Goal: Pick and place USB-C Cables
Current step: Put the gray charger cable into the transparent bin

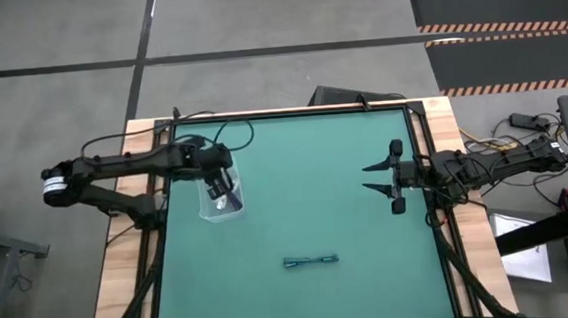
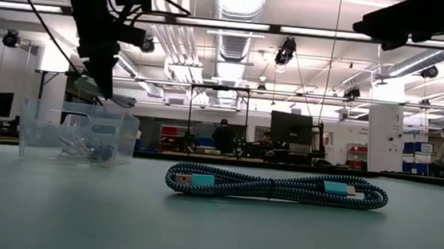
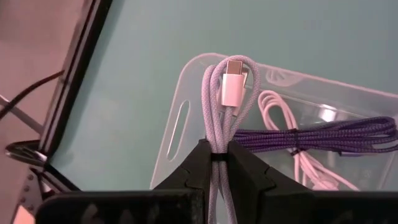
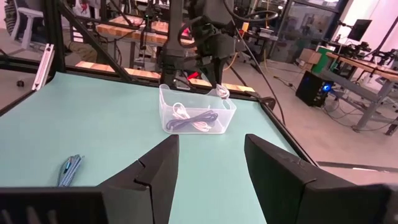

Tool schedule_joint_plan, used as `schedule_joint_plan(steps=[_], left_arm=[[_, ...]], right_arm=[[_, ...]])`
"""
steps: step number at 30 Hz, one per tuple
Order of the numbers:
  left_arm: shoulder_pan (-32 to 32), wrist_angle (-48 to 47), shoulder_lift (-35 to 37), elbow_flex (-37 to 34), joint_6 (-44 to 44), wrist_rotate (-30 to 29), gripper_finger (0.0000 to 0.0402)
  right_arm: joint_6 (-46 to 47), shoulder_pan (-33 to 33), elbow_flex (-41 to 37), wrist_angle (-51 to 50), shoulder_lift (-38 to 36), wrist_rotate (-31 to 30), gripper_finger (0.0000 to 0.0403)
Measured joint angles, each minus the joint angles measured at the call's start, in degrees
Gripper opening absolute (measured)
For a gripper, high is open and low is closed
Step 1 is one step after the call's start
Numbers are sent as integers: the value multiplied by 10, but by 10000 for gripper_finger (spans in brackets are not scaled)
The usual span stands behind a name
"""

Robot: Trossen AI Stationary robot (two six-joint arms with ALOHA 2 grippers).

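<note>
My left gripper (image 3: 217, 146) is shut on a pale white bundled USB-C cable (image 3: 231, 93) and hovers over a clear plastic bin (image 3: 180, 118) at the table's left side (image 1: 223, 219). Inside the bin lie a white coiled cable (image 3: 280, 106) and a dark braided cable (image 3: 336, 134). A black-and-teal bundled cable (image 1: 310, 261) lies flat on the green mat near the front middle, also in the low view (image 2: 273, 185). My right gripper (image 1: 377, 176) is open and waits above the table's right side, holding nothing. My left gripper pinches the pale cable bundle between its two fingers at the tie around its middle (image 3: 217, 155). The fingers point down from above and cross the bundle. The looped end with the white connector (image 3: 233, 84) sticks out to one side of the fingertips, clear above the bin.
The mat (image 1: 304, 158) between the bin and my right arm is bare green. Black frame rails run along the table's left and right edges (image 1: 160, 248). Beyond the far edge the low view shows a workshop with desks and a person.
</note>
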State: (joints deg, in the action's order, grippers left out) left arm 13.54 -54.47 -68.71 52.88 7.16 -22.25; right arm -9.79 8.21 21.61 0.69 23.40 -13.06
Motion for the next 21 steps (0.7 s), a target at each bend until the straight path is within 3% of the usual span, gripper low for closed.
schedule_joint_plan(steps=[21], left_arm=[[67,35,-29,-26,-34,53,21]], right_arm=[[0,0,0,-2,0,0,176]])
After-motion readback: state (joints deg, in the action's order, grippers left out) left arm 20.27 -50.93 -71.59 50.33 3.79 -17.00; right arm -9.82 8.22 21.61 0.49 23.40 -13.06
